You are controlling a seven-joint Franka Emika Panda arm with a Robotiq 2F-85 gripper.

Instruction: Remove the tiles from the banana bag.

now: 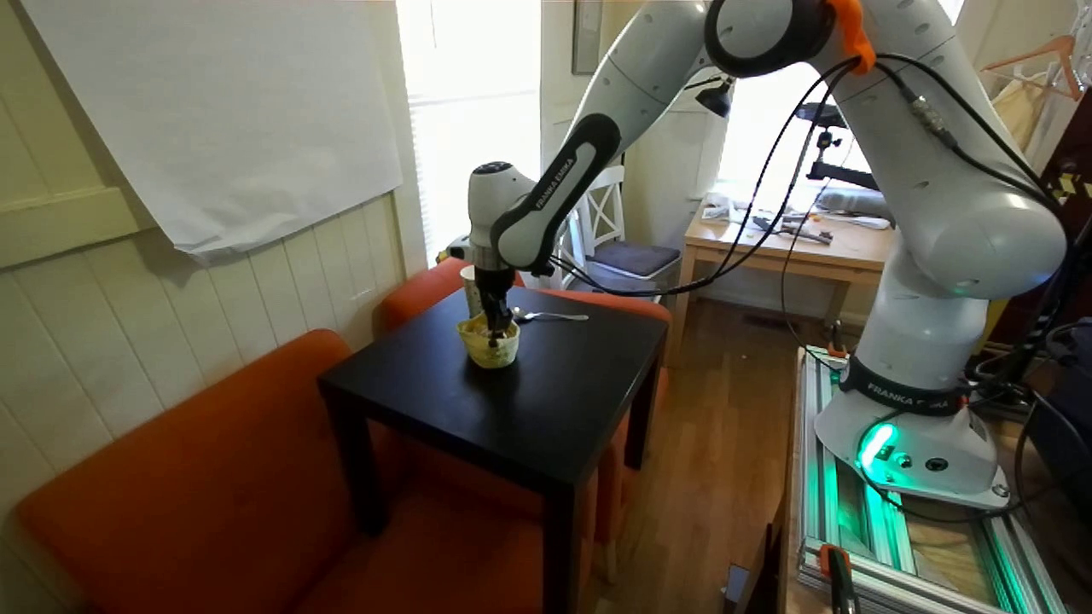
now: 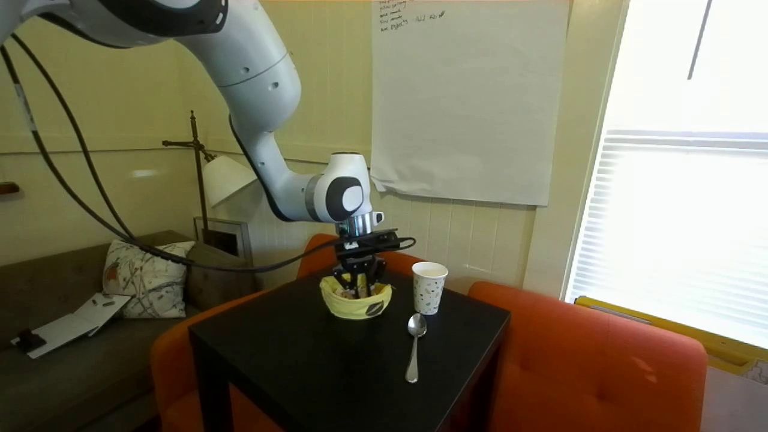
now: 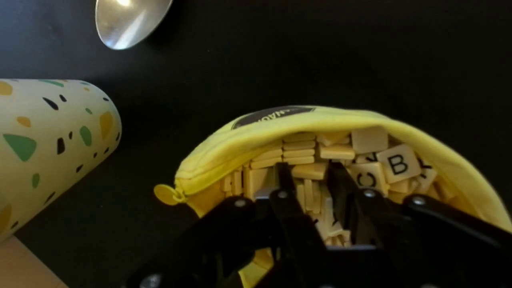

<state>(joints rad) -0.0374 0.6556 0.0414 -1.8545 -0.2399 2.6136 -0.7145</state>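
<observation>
Letter tiles (image 3: 338, 152) are heaped and stacked inside the banana bag (image 3: 344, 120), which sits mouth-up on the black counter (image 2: 336, 360), near the patterned paper cup (image 2: 428, 288) and the spoon (image 2: 412, 363). The tool (image 3: 311, 172) points down into that mouth in both exterior views, so the tiles lie directly below and around its fingertips (image 3: 285, 176). Its jaws stand narrow, not wide; one plain tile (image 3: 310, 171) shows between them and, in the wrist view, all but fills the gap. Whether that tile is gripped or merely lies beyond the tips cannot be determined. Governing relation: the plain tile's longer visible edge runs across the gap, in line with the closing direction, which itself runs roughly along the long axis of the bag's mouth, away from the zip pull (image 3: 166, 195). In my assessment this alignment suits a pinch and a straight lift, with little turning of the wrist. The C tile (image 3: 366, 180) and the B tile (image 3: 399, 163) lie outside the gap, past the fingertip farther from the zip pull. Risk noted: sideways travel before the tool clears the bag would probably drag it along.
</observation>
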